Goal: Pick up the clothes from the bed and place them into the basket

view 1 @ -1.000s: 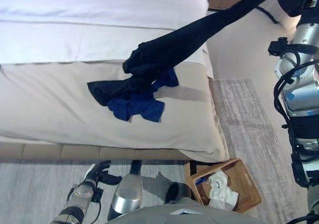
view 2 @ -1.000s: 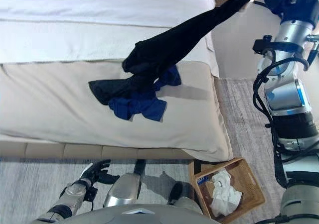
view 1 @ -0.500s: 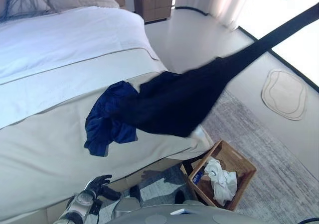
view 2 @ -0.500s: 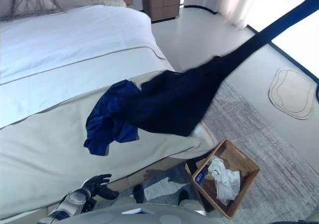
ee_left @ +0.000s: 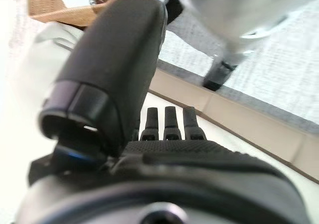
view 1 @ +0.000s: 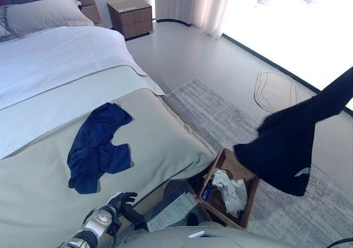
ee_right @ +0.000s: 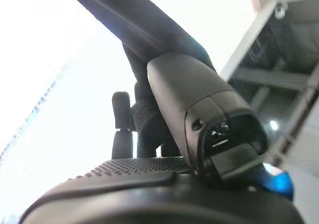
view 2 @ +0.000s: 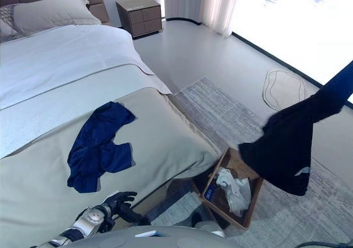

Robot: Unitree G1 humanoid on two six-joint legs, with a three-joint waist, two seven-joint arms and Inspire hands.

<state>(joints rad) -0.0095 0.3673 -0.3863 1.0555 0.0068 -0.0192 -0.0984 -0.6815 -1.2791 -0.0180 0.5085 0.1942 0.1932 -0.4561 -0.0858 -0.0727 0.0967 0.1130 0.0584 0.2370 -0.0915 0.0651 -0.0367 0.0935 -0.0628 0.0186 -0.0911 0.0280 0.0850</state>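
The black garment (view 1: 284, 149) hangs in the air from the upper right, its lower end just above the far edge of the wicker basket (view 1: 252, 195) and partly past it toward the rug (view 1: 220, 113). The right hand (ee_right: 149, 119) is seen only in its wrist view: its fingers are curled round the dark cloth, which stretches away past them. The basket stands on the floor at the corner of the bed (view 1: 160, 143) and already holds a white cloth (view 1: 231, 186). A blue garment (view 1: 96, 149) lies spread on the beige cover of the bed, well apart from the basket. The left hand (view 1: 120, 203) is low by the side of the bed, its fingers loosely bent and holding nothing.

The risk I see: the cloth is long and hangs off-centre. If the hand lets go here, part of it may fall on the rim or outside, on the rug. A swinging cloth would make this worse.
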